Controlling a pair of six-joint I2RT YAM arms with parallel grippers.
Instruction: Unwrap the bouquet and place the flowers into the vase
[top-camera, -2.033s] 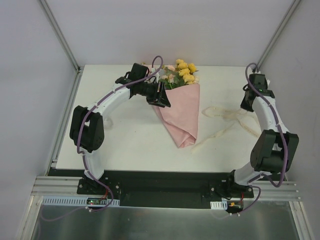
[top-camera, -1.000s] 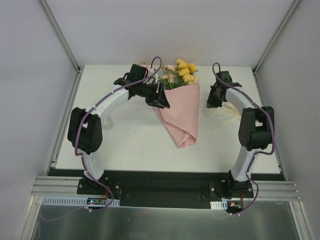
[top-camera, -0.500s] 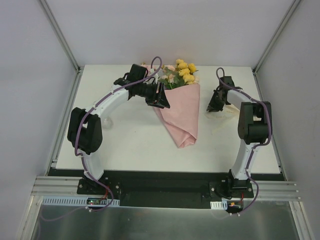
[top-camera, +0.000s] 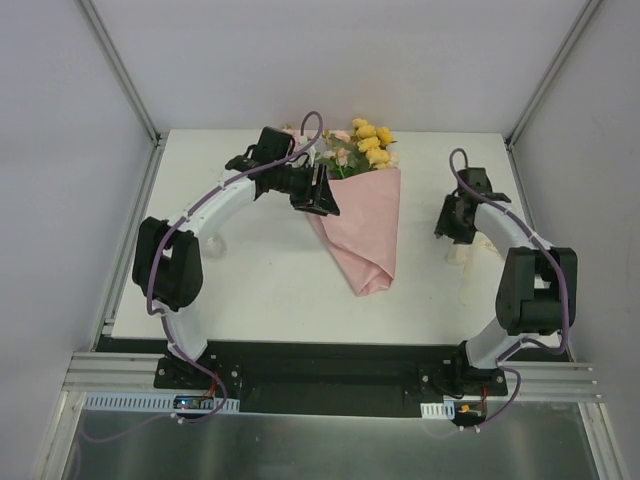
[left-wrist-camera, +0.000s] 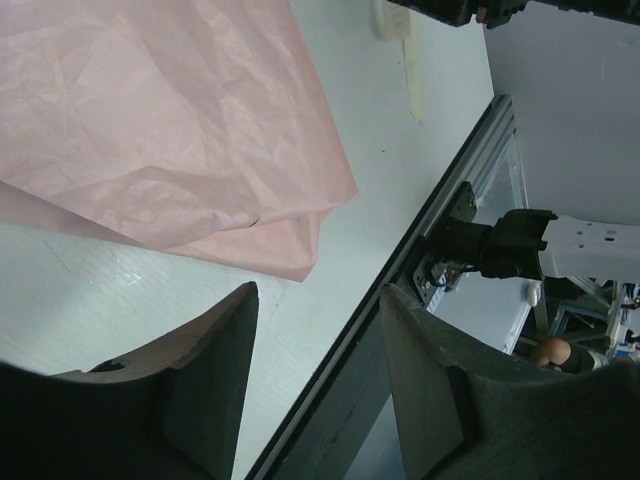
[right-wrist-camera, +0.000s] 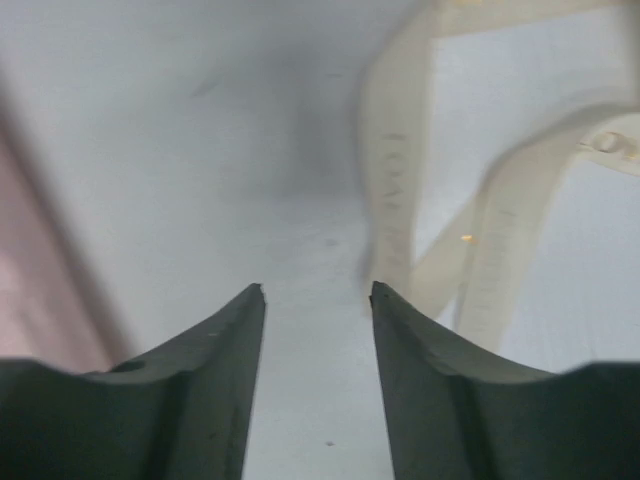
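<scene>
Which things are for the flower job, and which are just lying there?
For the job:
- the bouquet in pink paper
- its flowers
- the clear glass vase on the left of the table

Just lying there:
- the cream ribbon, loose, to the right of the bouquet

No text is reading clearly anywhere. Faint printed marks are running along the cream ribbon (right-wrist-camera: 392, 190), too blurred for reading.

The jaws stand parted over the table (right-wrist-camera: 200, 150), cream ribbon (right-wrist-camera: 392, 190) just beside one.
</scene>
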